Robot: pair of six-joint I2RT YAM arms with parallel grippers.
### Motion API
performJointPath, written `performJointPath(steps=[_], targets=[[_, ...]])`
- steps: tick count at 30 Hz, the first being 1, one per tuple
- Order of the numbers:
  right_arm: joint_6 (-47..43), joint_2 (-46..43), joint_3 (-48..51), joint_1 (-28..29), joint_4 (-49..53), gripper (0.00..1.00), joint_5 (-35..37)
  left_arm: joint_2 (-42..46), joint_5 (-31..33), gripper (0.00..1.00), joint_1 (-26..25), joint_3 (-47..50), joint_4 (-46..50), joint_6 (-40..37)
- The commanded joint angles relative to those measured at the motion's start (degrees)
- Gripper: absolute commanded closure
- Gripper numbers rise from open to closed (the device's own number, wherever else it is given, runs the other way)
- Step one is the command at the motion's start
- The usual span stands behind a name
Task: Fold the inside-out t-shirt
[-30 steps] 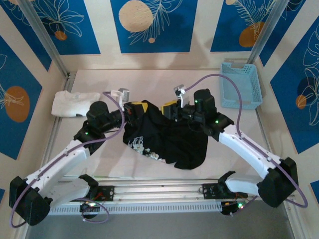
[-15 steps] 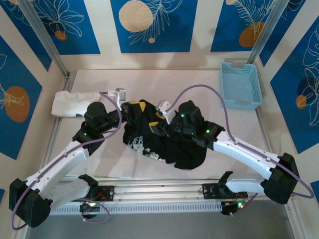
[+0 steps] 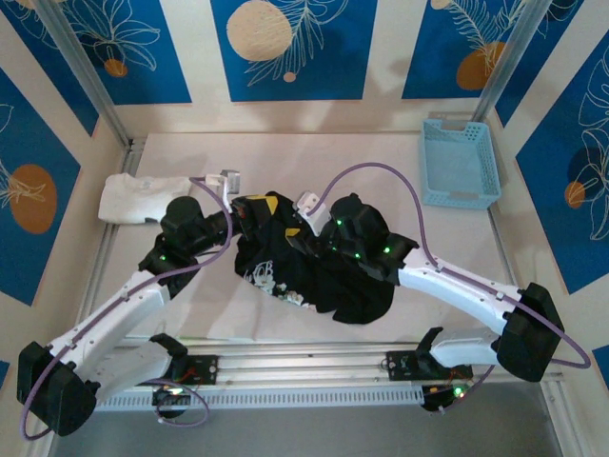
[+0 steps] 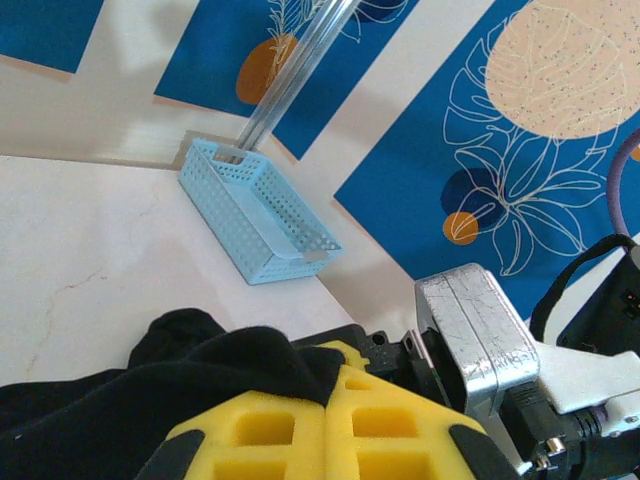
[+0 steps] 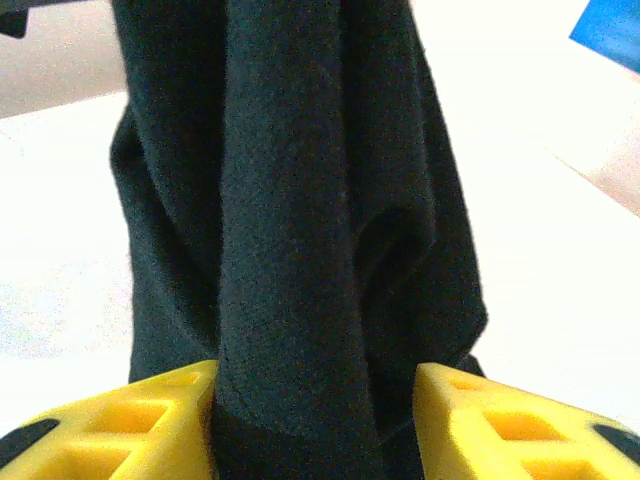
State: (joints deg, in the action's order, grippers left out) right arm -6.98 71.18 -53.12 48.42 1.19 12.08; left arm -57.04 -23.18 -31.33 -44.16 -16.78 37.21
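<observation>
- Table (image 3: 314,157): we record a pale surface that carries every item below, with both arms mounted at its near edge.
- Inside-out t-shirt (image 3: 352,281): black and bunched rather than spread, it sits at the middle of the table between the two arms. Its upper part is gathered up at the grippers, and the rest drapes down toward the near right.
- Left arm (image 3: 114,314) and right arm (image 3: 457,286): both reach inward from their corners and meet over the black cloth.
- White t-shirt (image 3: 133,198): it lies folded at the far left of the table, just beside the left arm's wrist and apart from the black garment.
- Basket (image 3: 460,164): light blue and perforated, it stands at the far right, well apart from the cloth.
- Left gripper (image 4: 333,375): clenched. In its wrist view we see the yellow fingers pressed together, with black cloth (image 4: 120,400) pinched at their tips.
- Right gripper (image 5: 313,390): its yellow fingers stand apart with a thick hanging fold of the shirt (image 5: 300,200) filling the gap and touching both. We cannot tell whether they press on it.
- Printed mark (image 3: 271,278): a small whitish patch on the shirt's near-left edge. Its detail is too small to read.
</observation>
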Motion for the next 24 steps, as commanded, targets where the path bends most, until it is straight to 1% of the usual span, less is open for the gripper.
performJointPath(steps=[1,3,5,9,14,16,20,24], targets=[[-1.88,-0.07,-0.67,0.35,-2.12,0.52,3.1,1.07,-1.49,1.0,0.58,0.15,-2.23,0.24],[-2.07,-0.42,-0.33,0.34,-2.65,0.56,3.07,0.97,-1.5,1.0,0.64,0.2,-2.21,0.23],[-2.24,-0.69,-0.1,0.6,-3.65,0.61,2.55,0.76,-1.51,1.0,0.62,0.13,-2.3,0.32],[-3.11,-1.2,0.11,1.46,-5.71,0.8,1.81,0.6,-0.53,1.0,0.68,0.13,-1.58,-0.05],[-0.11,-3.75,0.37,0.46,-7.14,0.98,-3.63,0.78,4.39,1.0,0.72,-0.31,3.9,-2.88],[3.02,-4.98,0.63,-1.02,-7.73,1.0,-7.13,0.76,5.52,1.0,0.7,-0.19,4.81,-3.73],[11.89,-5.88,1.08,-5.26,-9.79,1.0,-17.62,0.38,6.39,1.0,0.66,-0.05,5.48,-4.99],[18.14,-5.45,1.27,-8.25,-11.61,1.0,-23.37,0.43,6.66,0.98,0.66,0.28,5.96,-6.47]])
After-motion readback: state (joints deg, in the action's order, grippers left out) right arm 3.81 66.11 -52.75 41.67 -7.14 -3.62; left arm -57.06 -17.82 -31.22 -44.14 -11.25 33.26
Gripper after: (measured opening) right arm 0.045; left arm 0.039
